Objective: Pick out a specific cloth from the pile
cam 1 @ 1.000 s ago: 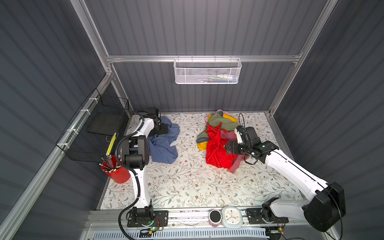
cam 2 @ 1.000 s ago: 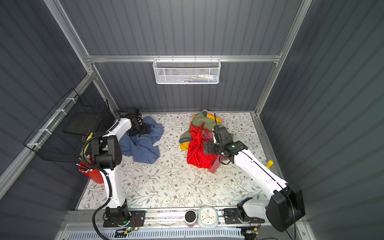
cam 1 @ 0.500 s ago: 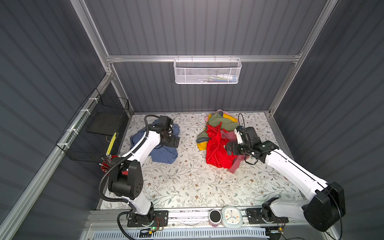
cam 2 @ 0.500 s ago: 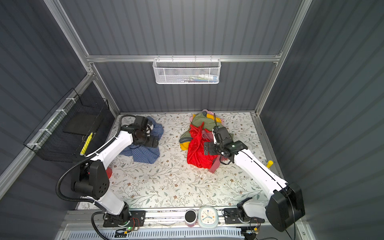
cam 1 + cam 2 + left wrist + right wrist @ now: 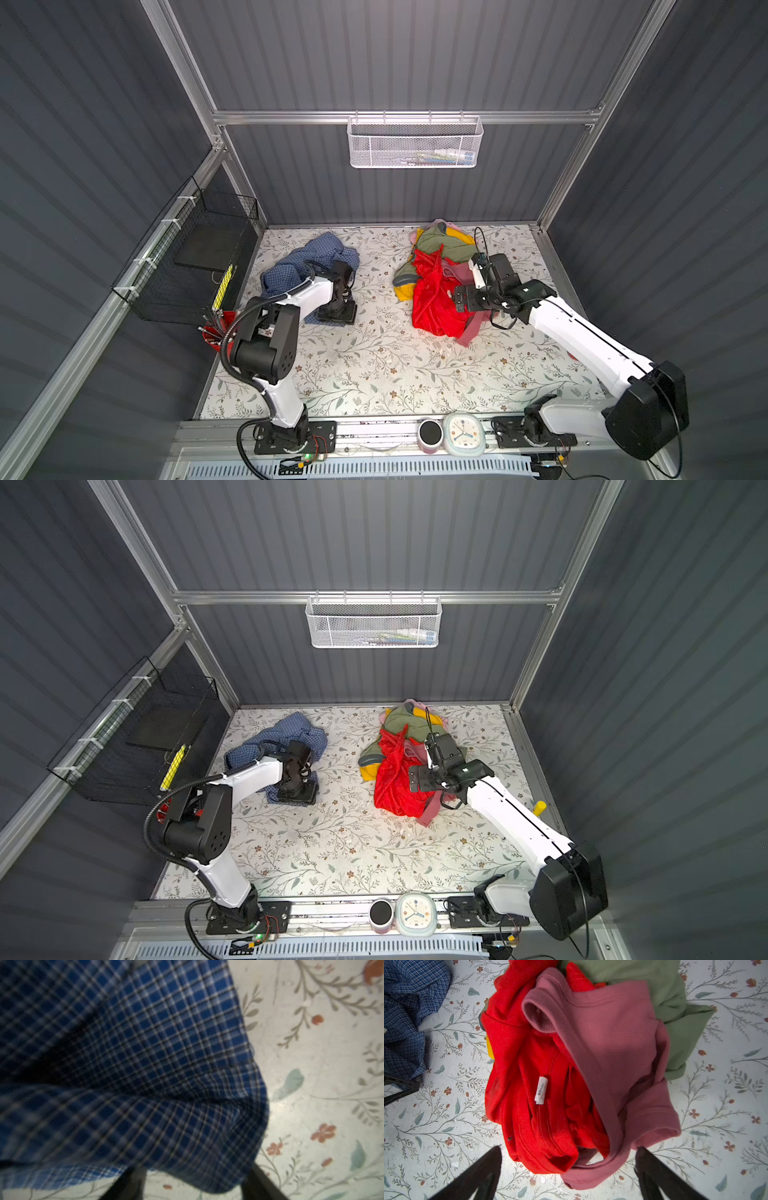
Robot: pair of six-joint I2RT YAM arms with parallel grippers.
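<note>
A: At the left gripper (image 5: 193,1171) we see the fingers (image 5: 128,1184) apart, with a fold of the cloth (image 5: 286,276) between them; whether they pinch it we cannot tell.
B: The right gripper (image 5: 569,1149) stands spread wide over the pile (image 5: 432,295).
A: On the table (image 5: 374,365), in a top view, we place the cloth at 10 o'clock and the pile at 2 o'clock, well apart.

A cloth (image 5: 320,251) of small blue-and-white checks lies on a white bench (image 5: 374,365) printed with grey-green sprigs and rust-red flowers. The pile (image 5: 436,286) mixes a bright red garment (image 5: 529,1084), a dusty-pink garment (image 5: 612,1043), olive-green fabric (image 5: 675,1022) and a yellow patch (image 5: 402,291).
</note>
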